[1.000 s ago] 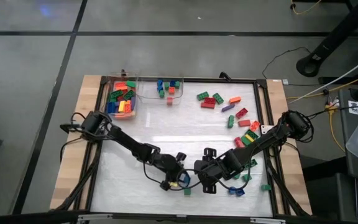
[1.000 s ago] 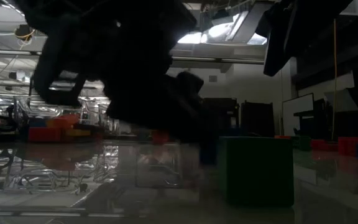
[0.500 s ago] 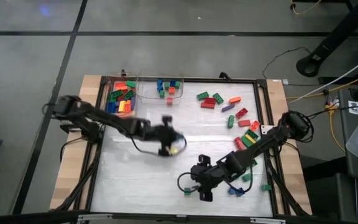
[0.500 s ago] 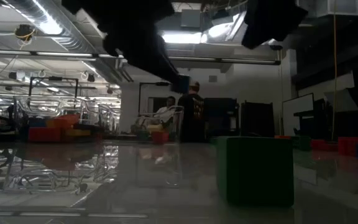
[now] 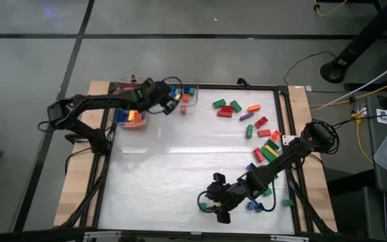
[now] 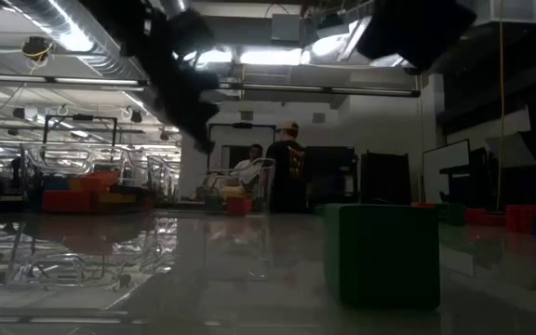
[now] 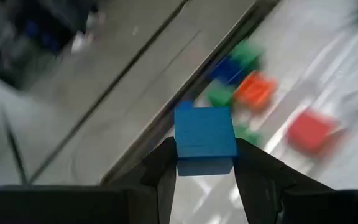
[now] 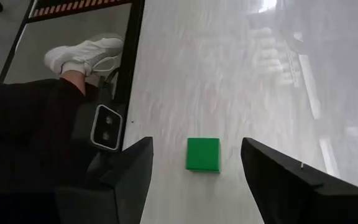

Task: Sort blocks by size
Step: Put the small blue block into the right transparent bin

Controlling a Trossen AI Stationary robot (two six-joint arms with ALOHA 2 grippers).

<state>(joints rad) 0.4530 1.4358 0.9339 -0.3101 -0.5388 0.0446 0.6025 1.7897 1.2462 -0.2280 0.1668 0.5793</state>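
My left gripper (image 5: 175, 101) hangs over the two clear containers at the table's far left, shut on a small blue block (image 7: 204, 134). The left container (image 5: 130, 111) holds longer blocks; the one next to it (image 5: 181, 96) holds short ones. Near the front edge, my right gripper (image 5: 211, 204) is open, its fingers on either side of a small green block (image 8: 202, 155) that rests flat on the table, and it does not touch the block. That green block also shows in the low view (image 6: 380, 253). More loose blocks (image 5: 237, 109) lie at the far right. My left gripper pinches the blue block's two opposite sides (image 7: 180, 149) between its two fingers. The fingers slant down toward the table's far edge. The block is lifted clear, above the containers' edge.
Loose blocks are scattered along the right edge (image 5: 267, 149) and by the right arm near the front (image 5: 255, 204). A black frame (image 5: 282, 107) borders the white mat. A person's leg and white shoe (image 8: 86, 56) show beyond the table's near edge. The mat's middle (image 5: 173, 161) is bare.
My left gripper has swung up and away from the table's near middle to the far left, over the containers, turning as it went and carrying the blue block clear of the table. My right gripper has tipped a little over the green block, which has stayed put.
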